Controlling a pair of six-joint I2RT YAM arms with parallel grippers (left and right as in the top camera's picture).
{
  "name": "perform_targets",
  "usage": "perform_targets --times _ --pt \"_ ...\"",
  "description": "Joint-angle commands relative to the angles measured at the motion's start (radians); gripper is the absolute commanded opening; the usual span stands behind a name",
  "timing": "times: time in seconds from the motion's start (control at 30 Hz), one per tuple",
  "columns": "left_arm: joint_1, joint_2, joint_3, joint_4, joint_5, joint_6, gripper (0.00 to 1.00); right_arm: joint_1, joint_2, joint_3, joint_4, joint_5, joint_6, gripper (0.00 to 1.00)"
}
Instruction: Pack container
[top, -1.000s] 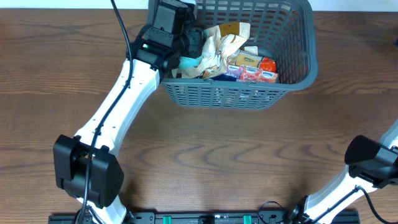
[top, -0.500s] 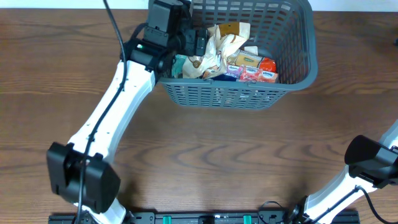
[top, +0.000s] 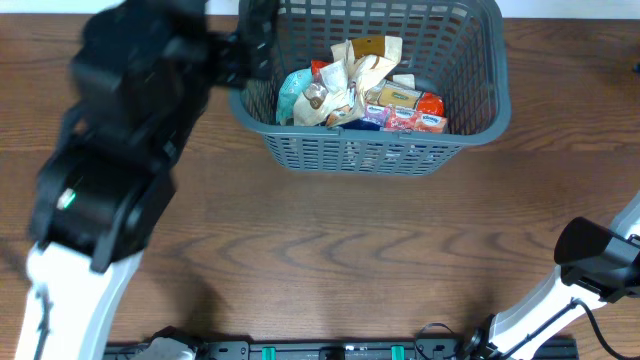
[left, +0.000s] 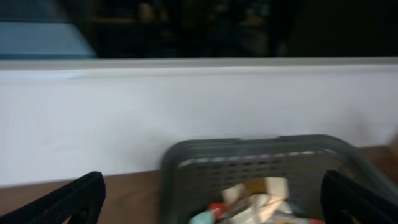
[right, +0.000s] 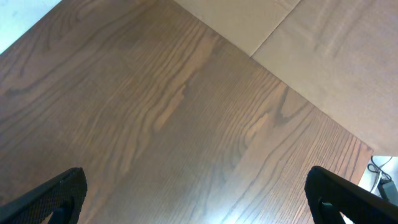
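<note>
Grey-blue container (top: 360, 155) heaped with snack packs (top: 360, 95), none seen outside — packing seemingly done; left gripper (left: 212, 186), right gripper (right: 194, 180) spread wide, empty.

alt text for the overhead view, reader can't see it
A dark grey-blue slotted basket at the far side of a wooden table holds a heap of snack packs. The left arm, blurred and close to the camera, fills the frame's left; part of the right arm shows at lower right.
</note>
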Motion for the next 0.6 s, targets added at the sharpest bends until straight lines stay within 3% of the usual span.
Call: perform_targets --times 0.0,0.2,0.47,0.57 --pt "0.003 -0.073 0.007 -0.092 -0.236 0.013 0.99 -0.002 0.010 -0.004 0.002 0.011 0.013 0.99" --pt "0.003 -0.196 0.007 -0.403 -0.298 0.002 0.99 -0.002 0.010 -0.004 0.002 0.011 0.013 0.99" --pt "0.002 -0.383 0.007 -0.757 -0.295 -0.233 0.99 -0.002 0.010 -0.004 0.002 0.011 0.013 0.99" --pt "0.002 -0.468 0.007 -0.856 -0.208 -0.245 0.99 -0.002 0.010 -0.004 0.002 0.011 0.013 0.99"
